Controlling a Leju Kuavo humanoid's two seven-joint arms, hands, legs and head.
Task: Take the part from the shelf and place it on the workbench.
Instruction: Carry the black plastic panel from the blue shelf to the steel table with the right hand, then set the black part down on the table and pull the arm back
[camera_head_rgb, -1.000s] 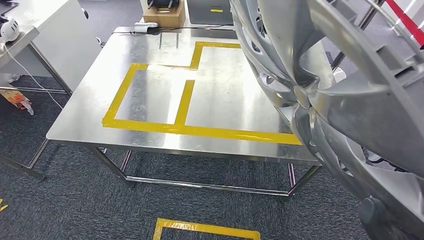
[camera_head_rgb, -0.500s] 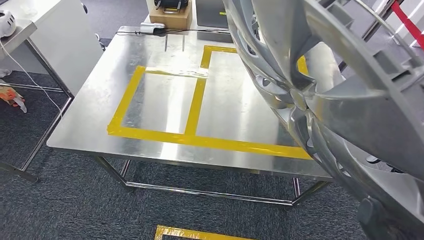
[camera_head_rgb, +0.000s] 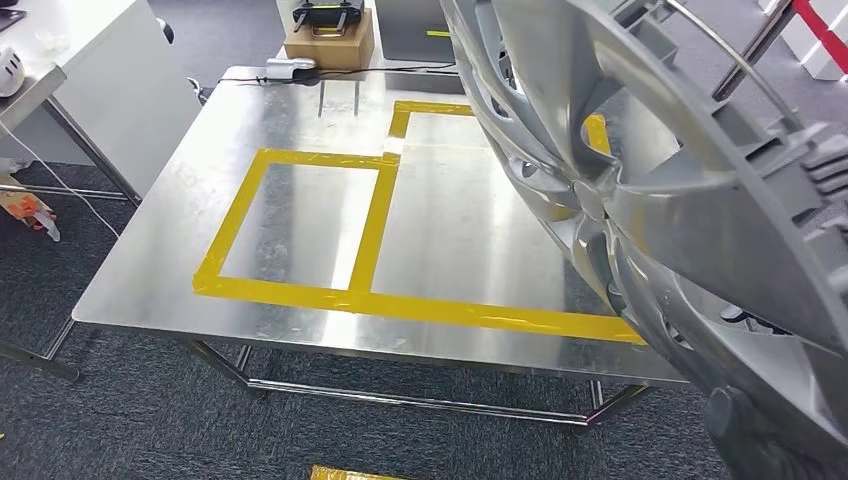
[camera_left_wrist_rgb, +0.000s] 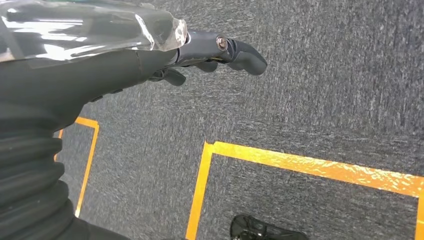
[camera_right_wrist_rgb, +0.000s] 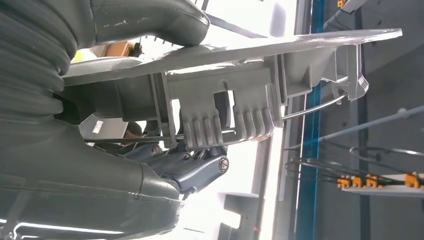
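Wheel cover (camera_head_rgb: 650, 210), gripped at its rim by my right hand (camera_right_wrist_rgb: 165, 150), hangs tilted over the surface (camera_head_rgb: 150, 270) at its right edge. My left hand (camera_left_wrist_rgb: 150, 55) hangs empty, fingers loosely apart. Level the cover before lowering it inside the yellow tape (camera_head_rgb: 420, 305).

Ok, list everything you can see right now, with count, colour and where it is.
Wheel cover: one, silver-grey, held up close on the right, over the table's right edge.
Steel table: one, silver, ahead.
Tape outline: yellow, on the tabletop.
Cardboard box: one, brown, behind the table.
Floor tape: yellow, on grey carpet.
White table: one, far left.
Left hand: dark grey, hanging over the carpet, holding nothing.
Right hand: grey, gripping the wheel cover's rim.
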